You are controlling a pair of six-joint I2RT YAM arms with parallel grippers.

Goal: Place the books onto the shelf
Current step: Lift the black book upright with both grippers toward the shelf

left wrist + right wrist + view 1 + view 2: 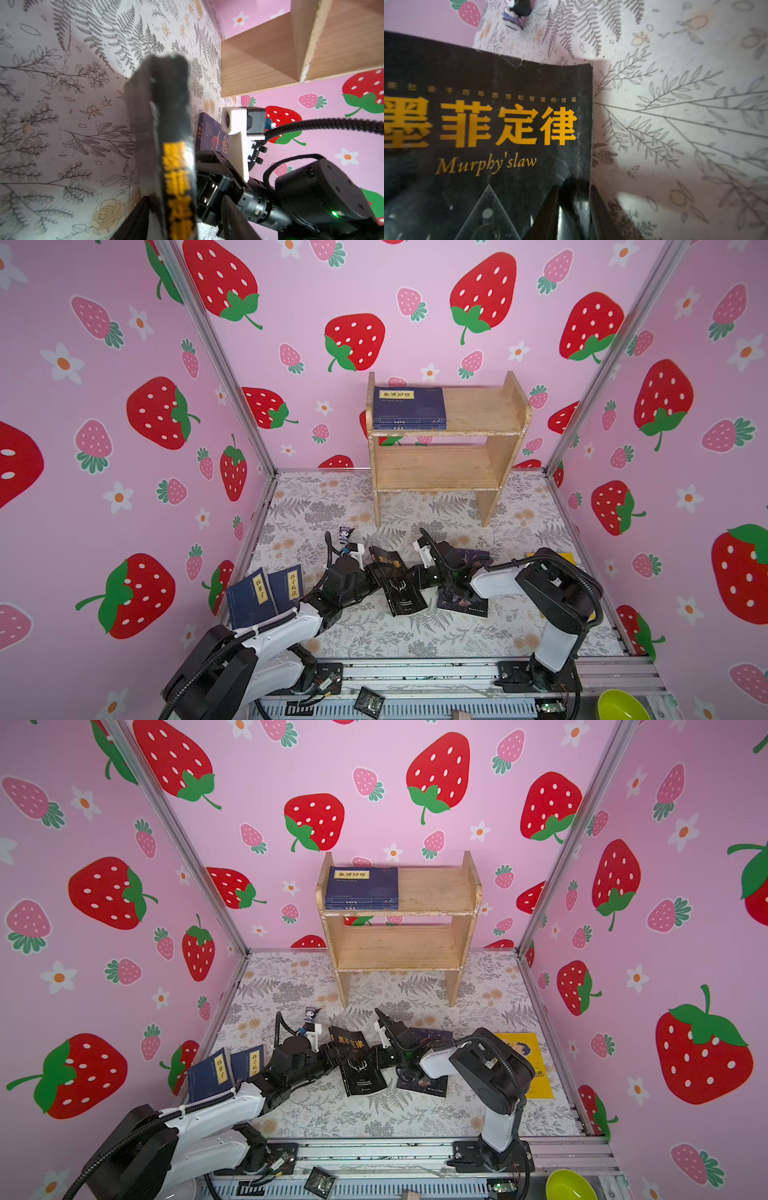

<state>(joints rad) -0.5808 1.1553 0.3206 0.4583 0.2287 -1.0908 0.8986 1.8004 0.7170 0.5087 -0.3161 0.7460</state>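
Note:
A black book (pixel 399 585) (pixel 359 1065) with gold characters lies mid-table, bent upward between both grippers. My right gripper (pixel 575 218) (pixel 415 577) is shut on its right edge. My left gripper (pixel 185 219) (pixel 374 574) straddles the opposite edge of the black book (pixel 166 124), jaws open, with a gap at one finger (pixel 234 218). The wooden shelf (pixel 478 410) (pixel 432 888) stands at the back, with navy books (pixel 409 408) (pixel 361 886) stacked on its top tier. Two navy books (pixel 253 597) (pixel 208 1073) lie near the left wall.
A dark book (pixel 461 601) (pixel 424 1083) lies under my right arm, and a yellow book (pixel 528 1052) lies flat at the right. A tiny figurine (pixel 345 534) (pixel 517 12) stands just behind my left wrist. A green bowl (pixel 621 705) sits off the table's front right.

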